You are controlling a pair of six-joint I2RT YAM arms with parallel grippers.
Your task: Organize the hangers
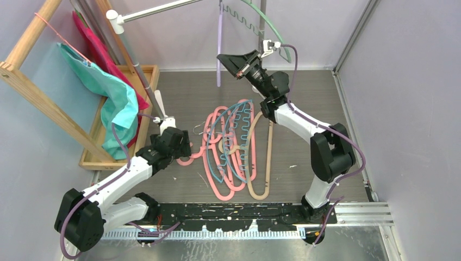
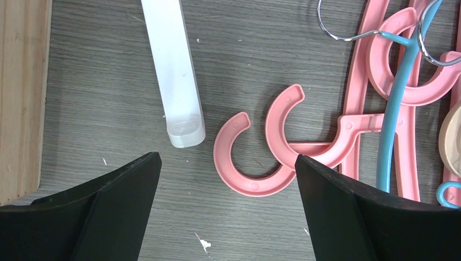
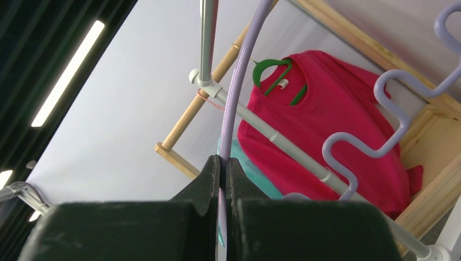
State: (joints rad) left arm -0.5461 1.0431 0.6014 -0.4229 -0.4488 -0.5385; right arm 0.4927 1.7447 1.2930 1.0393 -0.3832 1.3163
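Hanging time: my right pincer, raised at 12 o'clock in the overhead view, is clamped tight on the thin arm of a lavender hanger. It holds the hanger upright beside the metal rail, a grip that seems meant to leave the hook end free for the rail. My left pincer hovers low over the surface with jaws wide apart around a pink hook at the 9 o'clock edge of the hanger pile, probably because that jutting loop is the easiest handle on the tangled, unsorted heap mid-surface.
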